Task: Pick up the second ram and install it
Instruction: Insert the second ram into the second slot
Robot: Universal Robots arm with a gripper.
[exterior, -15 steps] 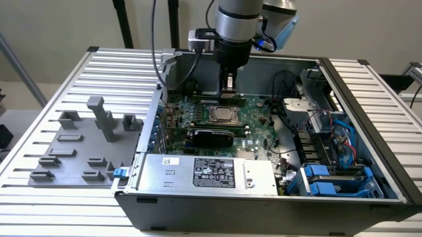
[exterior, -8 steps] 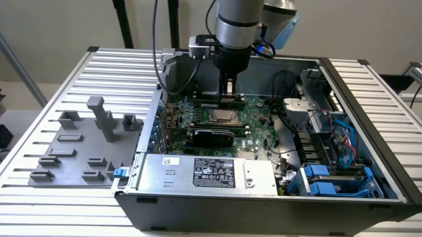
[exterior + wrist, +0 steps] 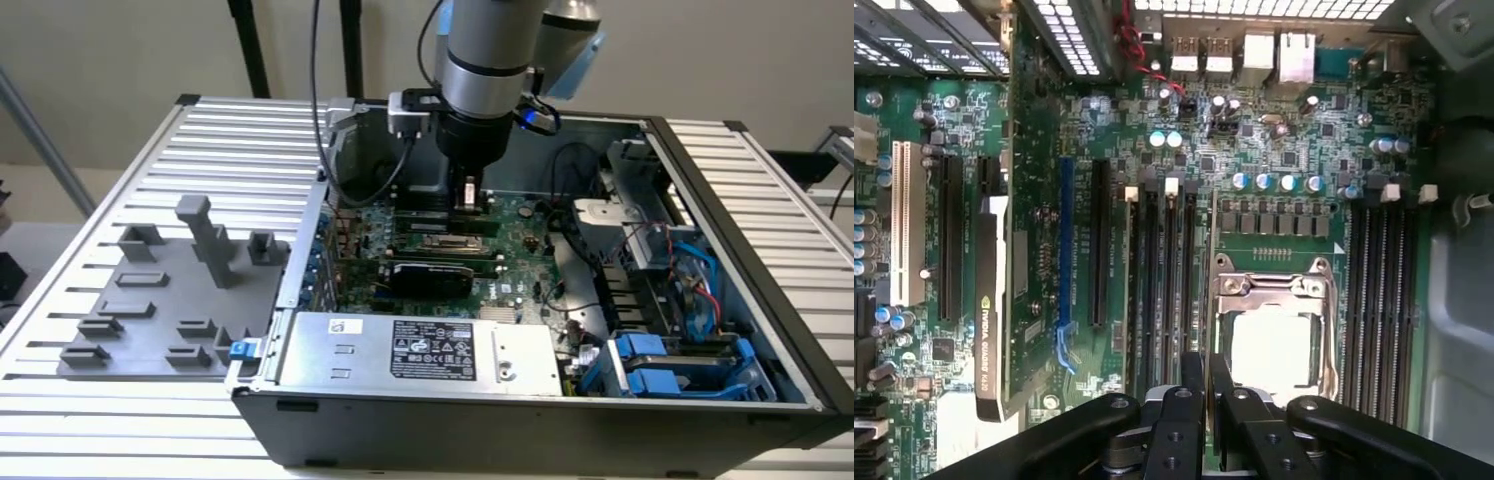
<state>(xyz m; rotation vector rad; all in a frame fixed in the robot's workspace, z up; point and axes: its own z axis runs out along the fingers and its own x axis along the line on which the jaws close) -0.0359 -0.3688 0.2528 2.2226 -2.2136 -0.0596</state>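
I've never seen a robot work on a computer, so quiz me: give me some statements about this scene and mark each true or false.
1. The arm reaches down into an open computer case. True.
2. The grey block sits inside the case. False: it lies on the slatted table, outside the case on the exterior view's left.
3. The gripper holds a thin memory stick over the green board. True.
4. A cooling fan covers the processor socket. False: the socket is uncovered, and its metal frame is in plain sight.
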